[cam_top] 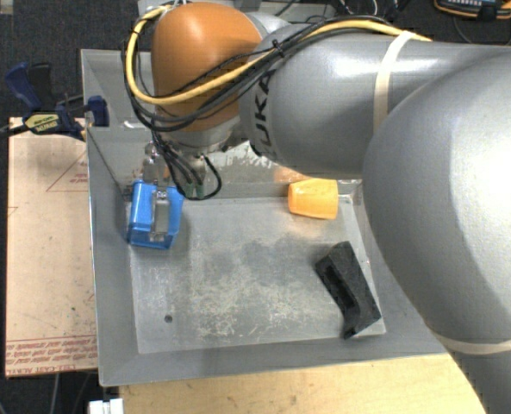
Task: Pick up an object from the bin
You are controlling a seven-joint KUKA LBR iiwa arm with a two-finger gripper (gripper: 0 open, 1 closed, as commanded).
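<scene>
My gripper (162,172) hangs under the arm's wrist at the bin's back left, directly above a blue block-shaped thing (143,216). That blue thing lies against the left wall and has a grey strip running down its middle. I cannot make out whether the gripper touches it. An orange-yellow block (314,198) rests near the back wall, right of the gripper. A black wedge-shaped piece (348,288) lies by the right wall towards the front.
The arm, with its orange cover and cables, reaches in from the right and hides the bin's back right part. The bin floor between the blue thing and the black piece is bare scuffed metal.
</scene>
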